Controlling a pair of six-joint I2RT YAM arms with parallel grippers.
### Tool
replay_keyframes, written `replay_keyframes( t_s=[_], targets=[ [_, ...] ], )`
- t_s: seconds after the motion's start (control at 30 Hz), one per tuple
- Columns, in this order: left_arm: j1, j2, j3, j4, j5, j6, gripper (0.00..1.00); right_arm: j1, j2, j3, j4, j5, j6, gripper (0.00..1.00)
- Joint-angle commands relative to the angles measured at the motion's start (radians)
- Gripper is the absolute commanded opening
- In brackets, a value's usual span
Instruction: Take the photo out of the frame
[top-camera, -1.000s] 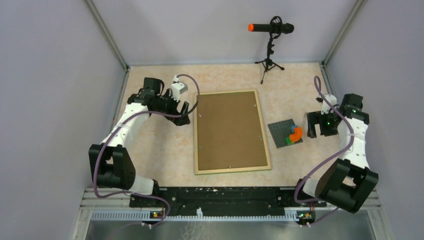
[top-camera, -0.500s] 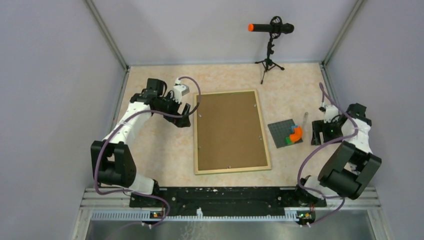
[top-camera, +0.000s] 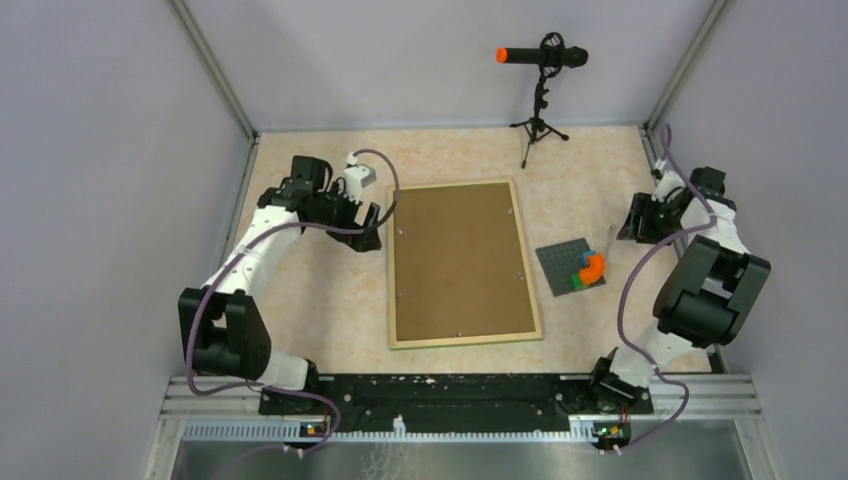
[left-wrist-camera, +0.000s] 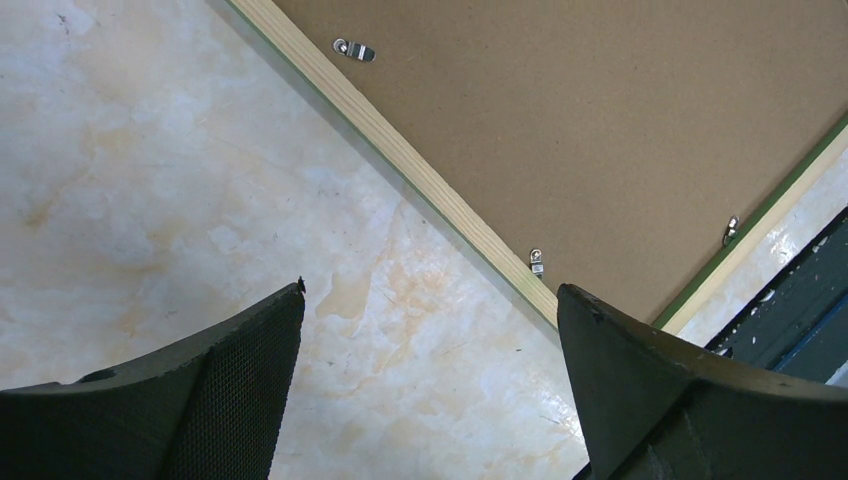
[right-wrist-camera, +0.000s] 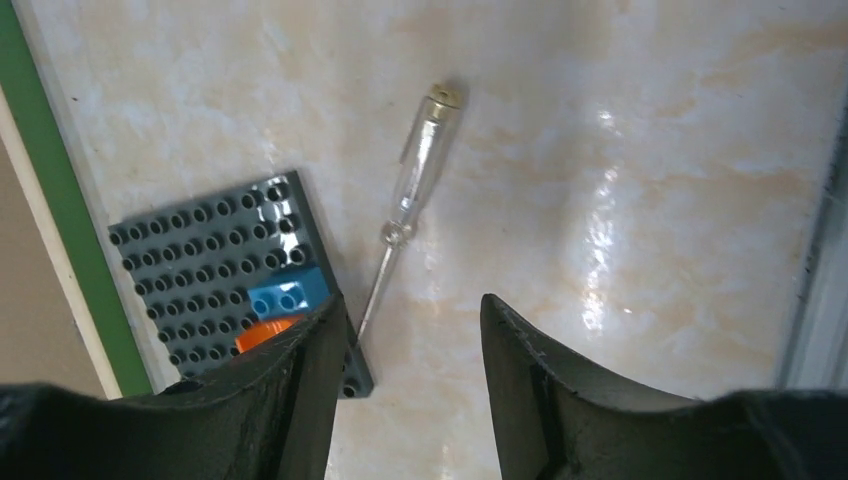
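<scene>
Face-down frame (top-camera: 462, 262) at centre of bench (top-camera: 330, 300), fibreboard back up, photo hidden beneath. Left fingers (left-wrist-camera: 240, 380) spread wide, empty, beside its edge; right fingers (right-wrist-camera: 290, 400) half-parted, empty, above screwdriver (right-wrist-camera: 412, 190). Best next: swivel each clip (left-wrist-camera: 354, 48) off backing, steadying frame, not shoving.

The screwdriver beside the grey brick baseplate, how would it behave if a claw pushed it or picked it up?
The screwdriver has a round clear handle and lies flat on the glossy tabletop, so a sideways nudge would probably roll it. It looks slim and stiff, likely light. The smooth handle may slip in a claw.
</scene>
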Motion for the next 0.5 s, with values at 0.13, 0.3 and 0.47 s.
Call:
replay_keyframes(
  t_s=[0.13,0.3,0.47],
  targets=[
    [-0.003,-0.073,0.025,0.063,0.003,-0.050,0.99,0.100,0.103,0.087,0.098,0.056,0.183,0.46],
    [-0.002,-0.110,0.001,0.079,0.022,-0.056,0.99,0.118,0.137,0.080,0.111,0.090,0.202,0.41],
    [-0.003,-0.134,-0.014,0.094,0.022,-0.059,0.99,0.164,0.142,0.022,0.140,0.141,0.198,0.38]
  ],
)
